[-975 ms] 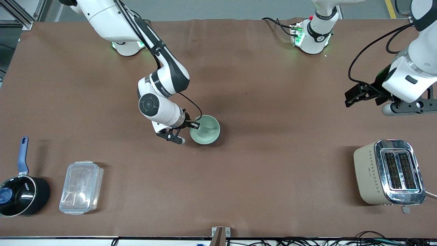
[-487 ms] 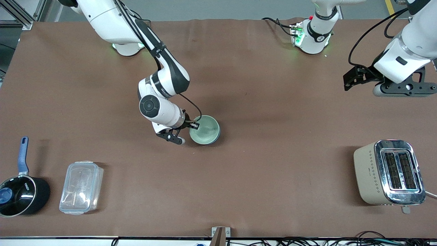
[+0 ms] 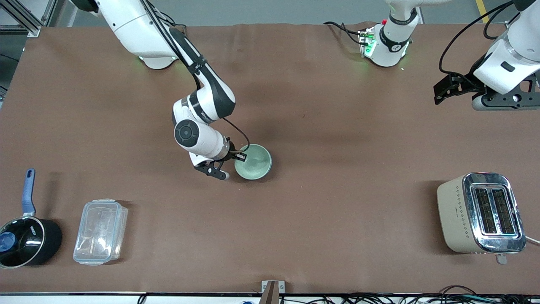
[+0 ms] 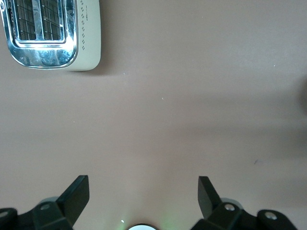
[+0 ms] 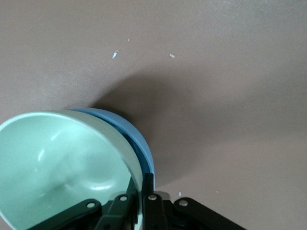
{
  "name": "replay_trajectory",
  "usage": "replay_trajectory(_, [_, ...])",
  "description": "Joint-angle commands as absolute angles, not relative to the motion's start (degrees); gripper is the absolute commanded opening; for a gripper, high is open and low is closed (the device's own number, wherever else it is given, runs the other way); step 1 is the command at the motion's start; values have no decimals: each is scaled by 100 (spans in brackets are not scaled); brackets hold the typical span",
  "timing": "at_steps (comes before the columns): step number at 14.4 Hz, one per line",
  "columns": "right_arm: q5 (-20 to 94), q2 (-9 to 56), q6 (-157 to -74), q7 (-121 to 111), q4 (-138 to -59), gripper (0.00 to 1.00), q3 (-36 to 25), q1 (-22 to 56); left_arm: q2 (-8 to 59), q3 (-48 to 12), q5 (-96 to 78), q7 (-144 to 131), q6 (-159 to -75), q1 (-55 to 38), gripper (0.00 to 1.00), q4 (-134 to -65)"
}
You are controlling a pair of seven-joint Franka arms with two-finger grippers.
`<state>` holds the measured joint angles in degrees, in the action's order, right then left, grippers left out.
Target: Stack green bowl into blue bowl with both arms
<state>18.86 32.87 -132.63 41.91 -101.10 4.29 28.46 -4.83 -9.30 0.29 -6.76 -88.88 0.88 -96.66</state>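
The pale green bowl (image 3: 252,161) sits nested in the blue bowl (image 3: 270,164) near the table's middle; only a thin blue edge shows round it. In the right wrist view the green bowl (image 5: 62,163) leans inside the blue bowl (image 5: 140,140). My right gripper (image 3: 238,155) is shut on the green bowl's rim, one finger inside it and one outside (image 5: 144,184). My left gripper (image 3: 441,90) is open and empty, up in the air over bare table at the left arm's end (image 4: 144,184).
A beige and chrome toaster (image 3: 481,213) stands near the front camera at the left arm's end and also shows in the left wrist view (image 4: 48,33). A black saucepan (image 3: 25,240) with a blue handle and a clear plastic box (image 3: 101,231) stand at the right arm's end.
My left arm has drawn back toward its base and the table's edge, gripper still open. My right gripper and the nested bowls have barely moved.
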Motion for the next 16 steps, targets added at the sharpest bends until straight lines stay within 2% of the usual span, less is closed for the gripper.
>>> replay_trajectory(1, [2004, 3296, -13333, 4166, -10125, 5, 404, 2909, -580, -923, -79, -580, -8921, 158, 100, -9756])
replay_trajectory(2, [2004, 3305, -13333, 4166, -10125, 14, 404, 2918, -580, -923, -79, -580, -8921, 158, 100, -9756])
replay_trajectory(3, [2004, 3305, -13316, 4166, -10125, 28, 404, 2927, -580, -923, -79, -571, -8921, 193, 100, -9747])
replay_trajectory(4, [2004, 3305, -13298, 4201, -10125, 52, 404, 2935, -571, -923, -79, -563, -8903, 237, 100, -9747])
replay_trajectory(5, [2004, 3296, -13289, 4210, -10134, 72, 404, 2996, -571, -923, -79, -563, -8903, 246, 100, -9747])
replay_trajectory(6, [2004, 3296, -13237, 4227, -10134, 88, 404, 3014, -554, -932, -79, -563, -8903, 281, 100, -9738])
replay_trajectory(7, [2004, 3261, -13219, 4236, -10134, 99, 404, 3015, -554, -923, -70, -563, -8903, 281, 100, -9738])
replay_trajectory(11, [1907, 2735, -12720, 4149, -10081, 100, 325, 2884, -475, -923, -61, -571, -8903, 290, 100, -9642])
replay_trajectory(16, [1101, 1531, -11937, 4087, -10081, 100, 246, 2120, -448, -932, -44, -571, -8895, 273, 100, -9607])
